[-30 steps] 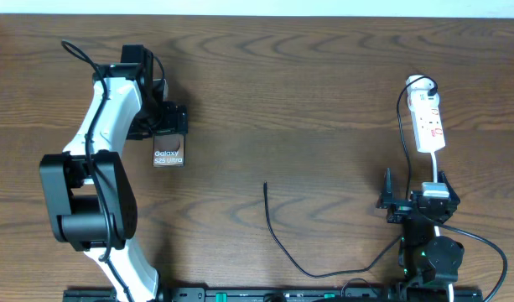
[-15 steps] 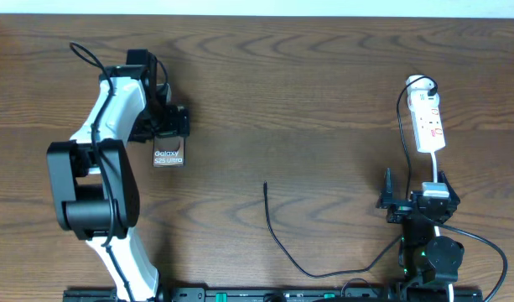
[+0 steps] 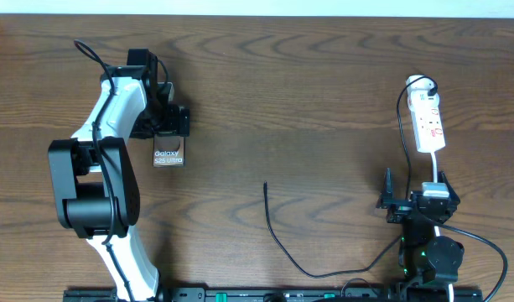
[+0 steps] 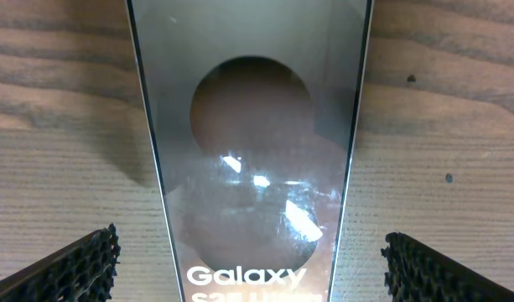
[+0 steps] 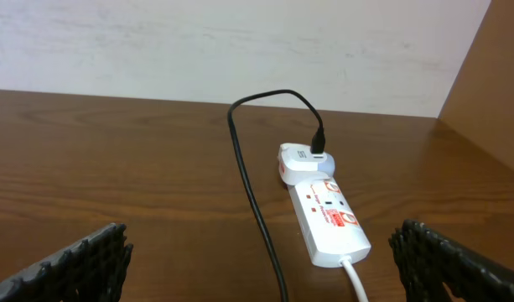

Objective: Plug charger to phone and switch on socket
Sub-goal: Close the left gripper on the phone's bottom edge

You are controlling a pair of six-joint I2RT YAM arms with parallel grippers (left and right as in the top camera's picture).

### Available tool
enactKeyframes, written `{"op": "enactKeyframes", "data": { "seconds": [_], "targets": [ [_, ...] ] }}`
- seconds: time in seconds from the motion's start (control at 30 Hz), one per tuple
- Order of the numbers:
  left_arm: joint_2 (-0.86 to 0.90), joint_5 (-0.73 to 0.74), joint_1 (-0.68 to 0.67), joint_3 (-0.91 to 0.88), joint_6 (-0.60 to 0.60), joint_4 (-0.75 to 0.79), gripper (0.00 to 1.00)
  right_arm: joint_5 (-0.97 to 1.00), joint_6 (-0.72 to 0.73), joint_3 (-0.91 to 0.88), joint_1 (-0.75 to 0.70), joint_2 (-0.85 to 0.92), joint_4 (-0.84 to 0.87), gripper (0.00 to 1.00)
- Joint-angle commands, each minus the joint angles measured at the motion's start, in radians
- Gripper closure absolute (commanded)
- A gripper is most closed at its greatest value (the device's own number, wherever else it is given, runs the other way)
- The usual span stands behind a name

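You had the left claw (image 4: 252,270) spread wide and holding nothing. Directly beneath it the flat, dark-framed phone with a brownish screen and white "Galaxy" lettering (image 4: 252,151) lay on the dark brown wooden table (image 3: 324,101). One ribbed black finger (image 4: 76,267) stood outside each long edge, and neither touched the frame. The step in hand looked to be securing that phone. To do it well you needed the phone centred between the fingers and the claw low enough to catch the thin frame rather than skate over the glossy glass. An even close would have kept the phone from twisting. Which end carried the port I could not tell, so you had to leave both short ends free. The long thin black charger cable (image 3: 267,201) lay well apart from this claw, off toward the other arm, with bare wood between, so you had open room to slide or carry the phone that way. The table's far edge ran beyond the left arm, so there was less room on that side. Your right claw (image 5: 265,267) also gaped wide and empty. The narrow white power-strip socket with red markings (image 5: 328,214) sat ahead of it, with its white cord and a black cable between.
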Motion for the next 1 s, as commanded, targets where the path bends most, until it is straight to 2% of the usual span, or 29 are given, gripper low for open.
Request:
{"op": "enactKeyframes", "data": {
  "seconds": [0.0,0.97],
  "targets": [
    [0.019,-0.013,0.002,0.013,0.005,0.005,0.01,-0.002,-0.010,-0.001,0.000,-0.005,-0.003,0.01],
    [0.069,-0.013,0.002,0.013,-0.017,0.049,0.01,-0.002,-0.010,-0.001,0.000,-0.005,-0.003,0.01]
  ]
}}
